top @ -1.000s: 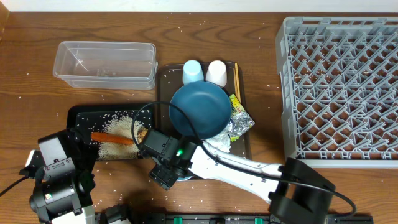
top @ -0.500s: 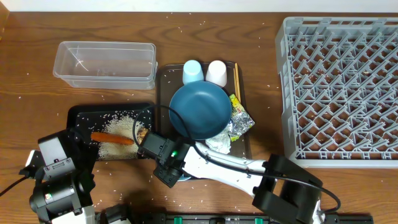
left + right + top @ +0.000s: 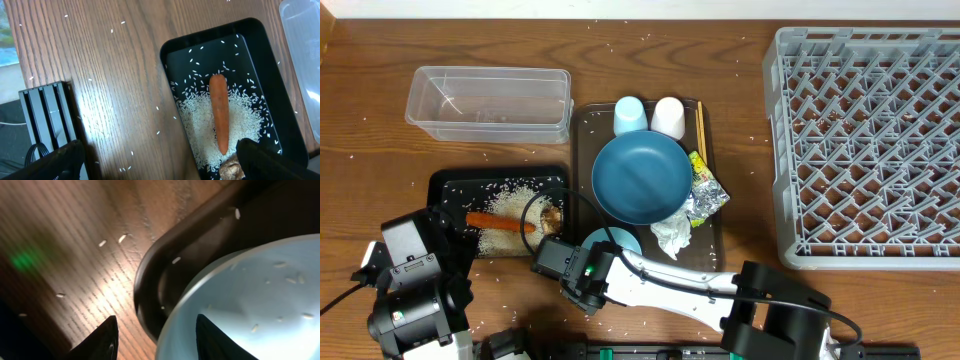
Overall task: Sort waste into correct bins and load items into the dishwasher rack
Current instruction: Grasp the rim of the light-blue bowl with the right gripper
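Overhead, bowl: the pale blue bowl (image 3: 612, 243) sits at the six o'clock end of the brown tray (image 3: 582, 150), just below the dark blue plate (image 3: 642, 178).
Overhead, arms: the right gripper (image 3: 570, 262) is at the bowl's eight o'clock edge, far nearer than the left arm.
Left wrist, jaws: the left gripper (image 3: 160, 162) is spread wide and empty; the carrot (image 3: 220, 115) lies twelve-to-six in the black bin (image 3: 172, 50), right of centre.
Right wrist, jaws: parted, holding nothing; the bowl's rim (image 3: 192, 287) curves from between them toward two o'clock, with the tray's lip (image 3: 150, 275) just outside.
Coming move: closing would likely pinch the bowl's wall.
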`<state>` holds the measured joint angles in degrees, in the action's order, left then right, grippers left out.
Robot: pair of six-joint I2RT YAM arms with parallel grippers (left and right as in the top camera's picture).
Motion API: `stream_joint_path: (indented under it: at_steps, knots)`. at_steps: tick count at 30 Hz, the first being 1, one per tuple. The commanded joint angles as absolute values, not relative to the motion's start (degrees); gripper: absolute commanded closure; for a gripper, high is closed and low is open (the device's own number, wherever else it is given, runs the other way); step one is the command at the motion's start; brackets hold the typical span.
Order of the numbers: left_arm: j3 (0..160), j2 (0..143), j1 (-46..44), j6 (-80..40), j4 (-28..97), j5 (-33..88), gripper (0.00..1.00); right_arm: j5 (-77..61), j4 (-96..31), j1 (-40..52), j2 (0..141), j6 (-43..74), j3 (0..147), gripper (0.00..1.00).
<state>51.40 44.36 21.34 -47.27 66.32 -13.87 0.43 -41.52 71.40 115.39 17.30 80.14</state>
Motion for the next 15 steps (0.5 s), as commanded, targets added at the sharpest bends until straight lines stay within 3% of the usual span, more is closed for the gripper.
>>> stream_joint_path:
  at_steps: [1,6,15]
  knots:
    - [52.3,44.4,21.6,-46.5,66.6,-14.4,0.02,3.2,-41.6,71.6,117.4,18.5,80.8,0.59]
    - [52.3,44.4,21.6,-46.5,66.6,-14.3,0.02,3.6,-41.6,71.6,118.1,18.4,80.8,0.66]
    - [52.3,44.4,21.6,-46.5,66.6,-14.4,0.02,2.5,-43.0,71.6,117.7,18.4,82.0,0.7]
